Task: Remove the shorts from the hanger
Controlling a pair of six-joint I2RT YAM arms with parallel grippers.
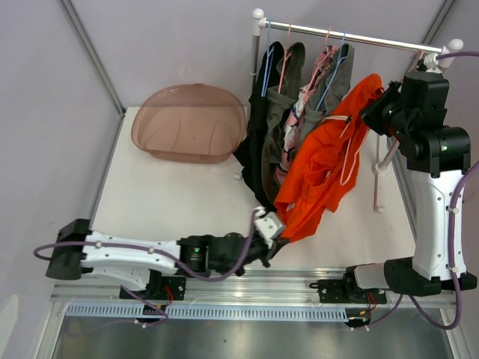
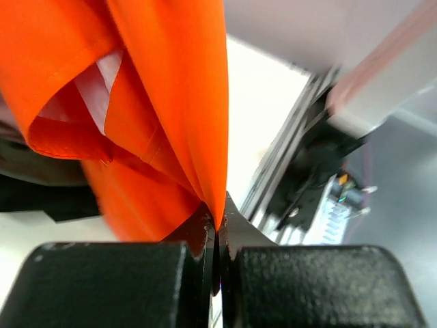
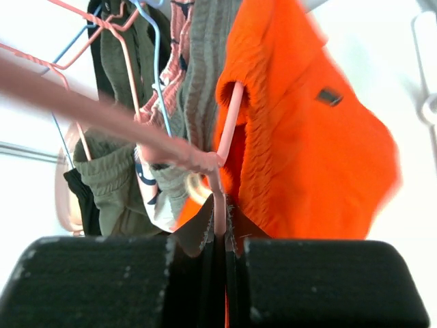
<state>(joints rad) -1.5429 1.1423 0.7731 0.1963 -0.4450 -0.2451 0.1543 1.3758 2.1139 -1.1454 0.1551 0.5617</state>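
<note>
The bright orange shorts (image 1: 323,168) hang stretched from a pink hanger (image 1: 349,161) at the right down toward the table's front. My left gripper (image 1: 271,230) is shut on the shorts' lower hem (image 2: 217,205). My right gripper (image 1: 374,108) is shut on the pink hanger's wire (image 3: 219,205), still on the rail, with the orange shorts (image 3: 307,143) still threaded on it. Black shorts (image 1: 258,142), olive shorts (image 1: 288,90) and pink patterned shorts (image 1: 314,82) hang on hangers from the silver rail (image 1: 352,36).
A brown translucent plastic basin (image 1: 188,122) sits at the table's back left. The rack's white upright and foot (image 1: 380,168) stand near my right arm. The metal front rail (image 1: 247,284) runs along the near edge.
</note>
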